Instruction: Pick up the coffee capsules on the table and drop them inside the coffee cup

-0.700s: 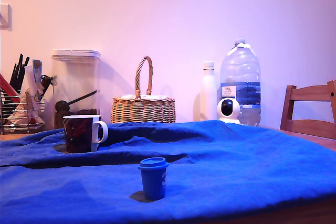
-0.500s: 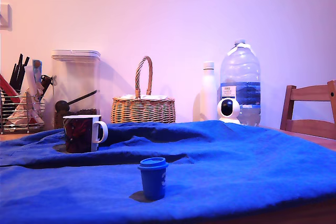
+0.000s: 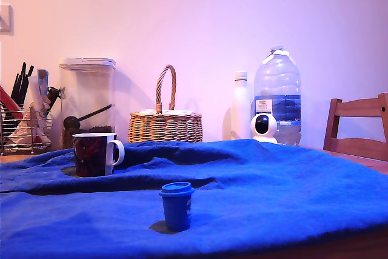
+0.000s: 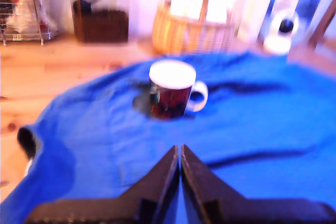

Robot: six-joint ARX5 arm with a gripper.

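Observation:
A small blue coffee capsule (image 3: pixel 177 205) stands rim-up on the table (image 3: pixel 291 192), which is draped in a wrinkled blue cloth, toward the front in the exterior view. The coffee cup (image 3: pixel 95 154), dark with a white rim and handle, sits further back at that view's left. The wrist view is blurred; it shows the cup (image 4: pixel 170 91) ahead of my gripper (image 4: pixel 179 149), whose dark fingers meet with nothing between them. The capsule does not show in the wrist view. The arm is out of the exterior view.
Along the back stand a clear canister (image 3: pixel 88 98), a wicker basket (image 3: pixel 165 122), a white bottle (image 3: pixel 241 105), a large water jug (image 3: pixel 277 94) and a small white camera (image 3: pixel 264 127). A wire rack (image 3: pixel 23 127) is at the far left, a wooden chair (image 3: pixel 357 128) at the right.

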